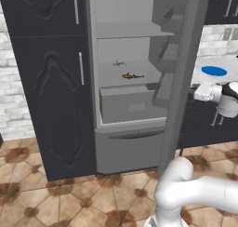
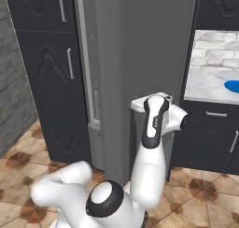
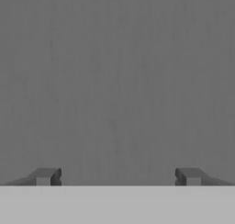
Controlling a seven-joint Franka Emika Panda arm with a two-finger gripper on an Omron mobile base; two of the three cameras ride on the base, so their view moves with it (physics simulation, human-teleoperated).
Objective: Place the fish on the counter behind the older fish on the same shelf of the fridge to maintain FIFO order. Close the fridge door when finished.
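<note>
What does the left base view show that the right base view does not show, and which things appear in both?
Left base view: the fridge interior is visible, with the older fish, golden-brown, at the front of the shelf and the silvery-grey fish behind it, above a grey drawer.

Right base view: the outer face of the fridge door hides the interior; the arm's hand is against that face.

Both: the open door, dark cabinets, the marble counter with a blue plate, and the tiled floor.

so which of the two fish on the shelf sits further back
The silvery-grey fish. It lies deeper in the fridge, up and left of the golden-brown fish, which sits nearer the shelf's front edge.
</note>
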